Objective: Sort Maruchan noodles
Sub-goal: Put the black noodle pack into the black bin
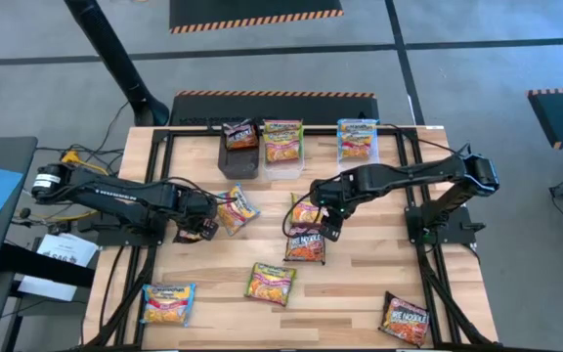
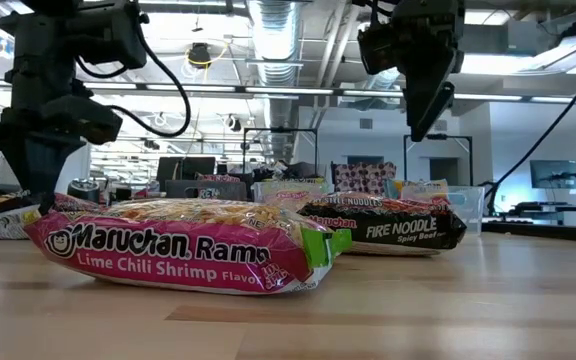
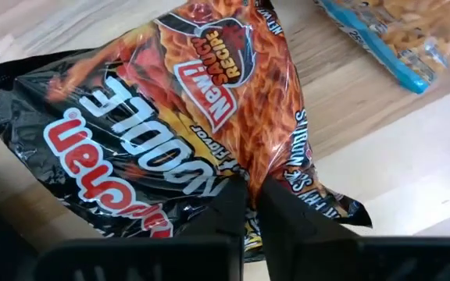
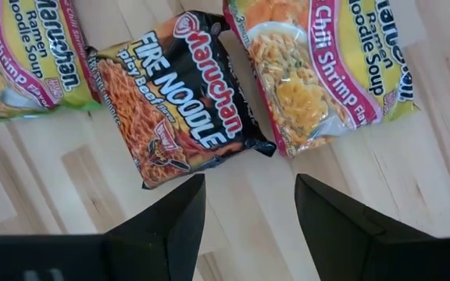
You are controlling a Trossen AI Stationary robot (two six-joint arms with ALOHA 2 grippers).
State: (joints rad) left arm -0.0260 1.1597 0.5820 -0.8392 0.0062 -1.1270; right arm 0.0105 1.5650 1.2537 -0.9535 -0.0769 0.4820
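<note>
Open bare wood across the light wooden table (image 1: 360, 293) toward the near edge, between the pink-and-yellow Lime Chili Shrimp packet (image 1: 271, 284) and the black Fire Noodle packet near the corner (image 1: 405, 319). Blocked mid-table by a black Fire Noodle packet (image 4: 182, 97) with a yellow Chili Shrimp packet (image 4: 319, 66) just beside it, under the spread right gripper (image 4: 248, 207). Crowded along the far edge by clear plastic tubs (image 1: 283, 156) holding packets. Left side taken by the left gripper (image 3: 250, 204), pinched shut on a black-and-orange Fire Noodle packet (image 3: 170, 117).

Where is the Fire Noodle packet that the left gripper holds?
In the high view, the Fire Noodle packet sits left of centre, in the left gripper, beside a blue-edged packet.
</note>
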